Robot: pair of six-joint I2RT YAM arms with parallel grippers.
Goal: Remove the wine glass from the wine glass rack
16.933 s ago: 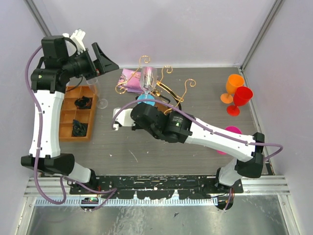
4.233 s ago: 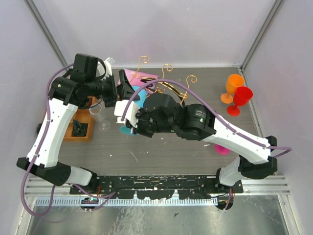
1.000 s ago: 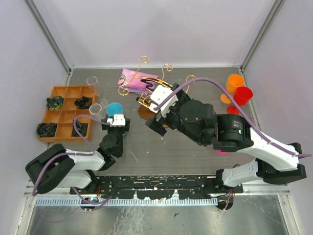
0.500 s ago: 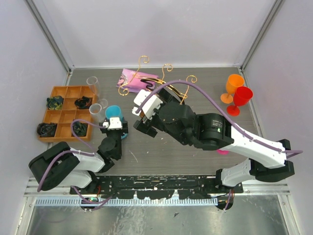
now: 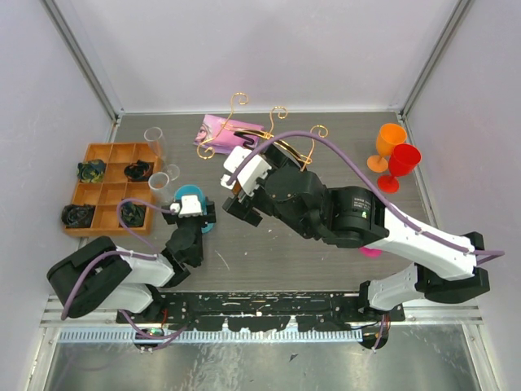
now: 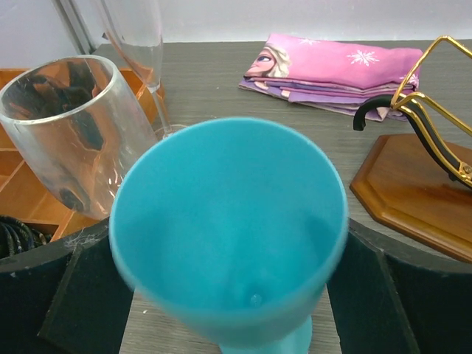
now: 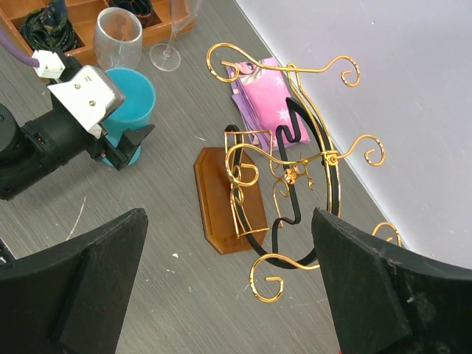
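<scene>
Gold wire wine glass rack (image 7: 284, 166), far worktop edge, empty; left pincer (image 5: 194, 213) spread around turquoise plastic goblet (image 6: 228, 236); right pincer (image 7: 228, 295) spread, empty; retreat straight back, goblet untouched.

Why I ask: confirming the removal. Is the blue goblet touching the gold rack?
Apart. The right wrist view shows a strip of bare grey table between the blue goblet and the wooden base of the gold rack.

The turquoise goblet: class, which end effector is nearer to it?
Left. The left end effector brackets the turquoise goblet, one finger on either side. The right end effector hangs apart from it, above the wine glass rack.
</scene>
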